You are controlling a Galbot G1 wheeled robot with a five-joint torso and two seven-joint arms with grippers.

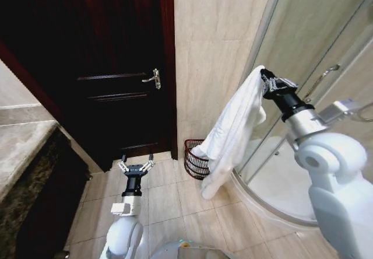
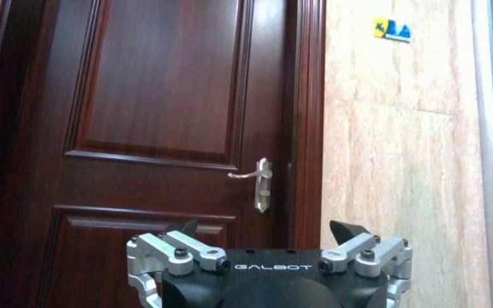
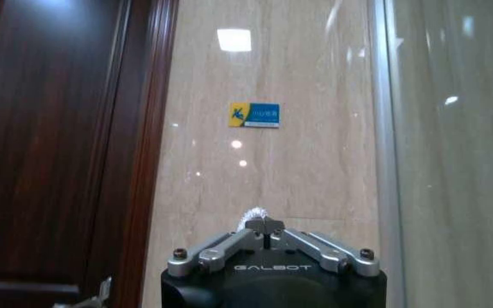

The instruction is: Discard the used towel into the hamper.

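White towel held high above the floor by the right claw.
The right claw (image 1: 263, 79) pinches the towel (image 1: 233, 128), which hangs over the wire hamper (image 1: 195, 160) by the tiled wall; the left claw (image 1: 136, 165) hovers low, spread, facing the door (image 1: 111, 66).

left gripper (image 2: 266, 239) housing: "GALBOT" in pale letters | right gripper (image 3: 266, 226) housing: "GALBOT" in pale letters | wall sticker (image 3: 254, 115): yellow and blue with a logo on the yellow part, print on the blue part too small to read
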